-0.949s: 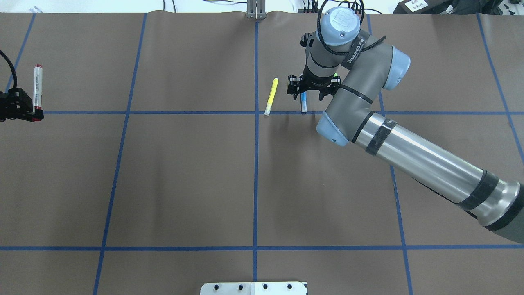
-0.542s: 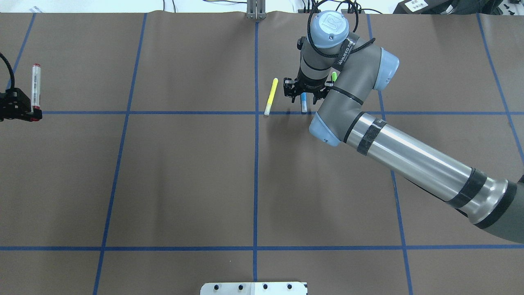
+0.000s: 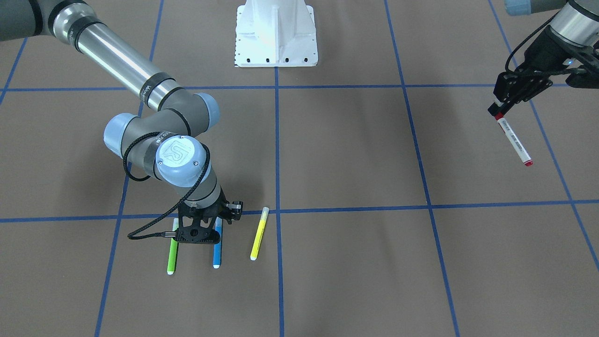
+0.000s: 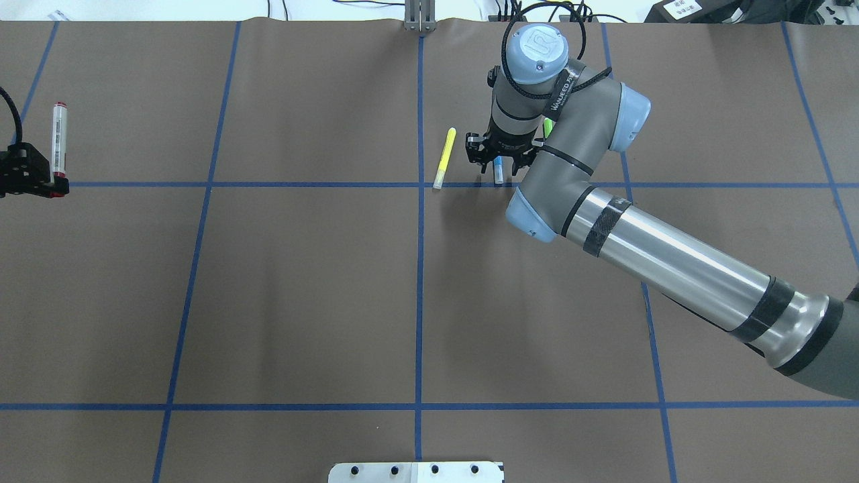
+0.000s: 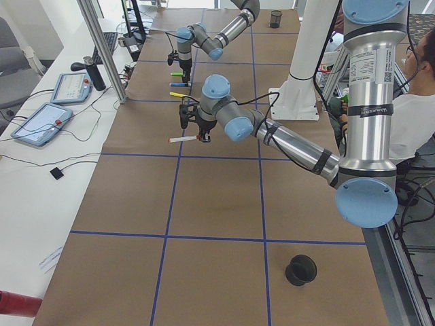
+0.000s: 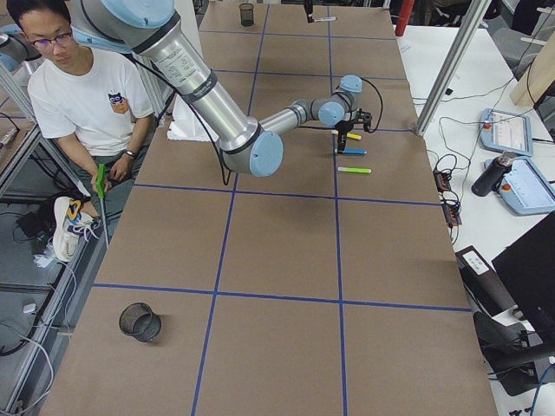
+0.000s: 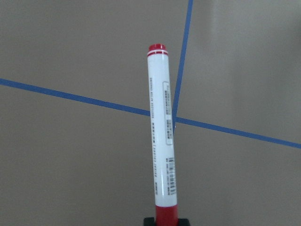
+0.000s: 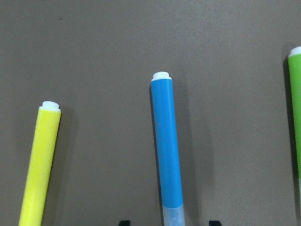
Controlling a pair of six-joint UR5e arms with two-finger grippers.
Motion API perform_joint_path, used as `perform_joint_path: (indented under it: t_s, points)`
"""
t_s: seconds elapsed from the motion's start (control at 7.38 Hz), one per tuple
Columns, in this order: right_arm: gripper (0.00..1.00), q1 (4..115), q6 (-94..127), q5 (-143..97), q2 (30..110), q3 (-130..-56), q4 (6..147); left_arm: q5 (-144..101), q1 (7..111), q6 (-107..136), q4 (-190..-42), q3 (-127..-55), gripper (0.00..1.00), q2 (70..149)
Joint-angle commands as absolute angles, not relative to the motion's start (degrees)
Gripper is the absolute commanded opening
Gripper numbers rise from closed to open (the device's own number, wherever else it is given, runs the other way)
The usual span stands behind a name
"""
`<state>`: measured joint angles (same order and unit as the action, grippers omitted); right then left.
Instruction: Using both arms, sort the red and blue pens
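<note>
**Red pen (image 3: 514, 140) gripped; blue pen (image 3: 217, 248) lying free**

The red pen is clenched at its capped end by the left gripper (image 3: 495, 111), near the left end of the table (image 3: 351, 154), over a crossing of tape lines. The blue pen lies flat on the table between a yellow pen (image 3: 259, 234) and a green pen (image 3: 172, 255), apart from both. The right gripper (image 3: 201, 236) stands over the blue pen with jaws released, one fingertip on each side of the barrel, neither touching.

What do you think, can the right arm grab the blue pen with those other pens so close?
Probably yes. The right gripper hangs open right over the blue pen, a finger on each side. The yellow pen and green pen lie apart from it, leaving gaps.
</note>
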<state>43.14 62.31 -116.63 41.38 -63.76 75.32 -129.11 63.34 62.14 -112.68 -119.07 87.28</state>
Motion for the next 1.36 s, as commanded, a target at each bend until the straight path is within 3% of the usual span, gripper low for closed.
perform_joint_path:
  t_s: [0.0,0.27,0.41,0.54,0.95,1.22]
  points:
    - [0.27,42.6,62.3,-116.6,41.7,-63.4,75.3,-129.1,63.5,62.1,-112.7,-119.5,0.00,87.2]
    - [0.28,42.5,62.4,-116.6,41.7,-63.1,75.3,-129.1,63.9,62.1,-112.7,-120.1,0.00,86.8]
    - [0.09,42.5,62.4,-116.6,41.7,-63.1,75.3,-129.1,63.9,62.1,-112.7,-120.1,0.00,86.7]
    - [0.00,42.5,62.3,-116.7,41.7,-63.1,75.3,-129.1,63.9,62.1,-112.7,-120.1,0.00,86.7]
    - [0.00,44.1,62.5,-117.2,41.7,-66.0,75.5,-129.6,64.6,62.0,-112.7,-121.7,0.00,84.1]
    - [0.00,46.4,62.4,-123.3,46.4,-72.0,76.3,-132.0,67.7,55.6,-112.8,-124.4,0.00,77.3]
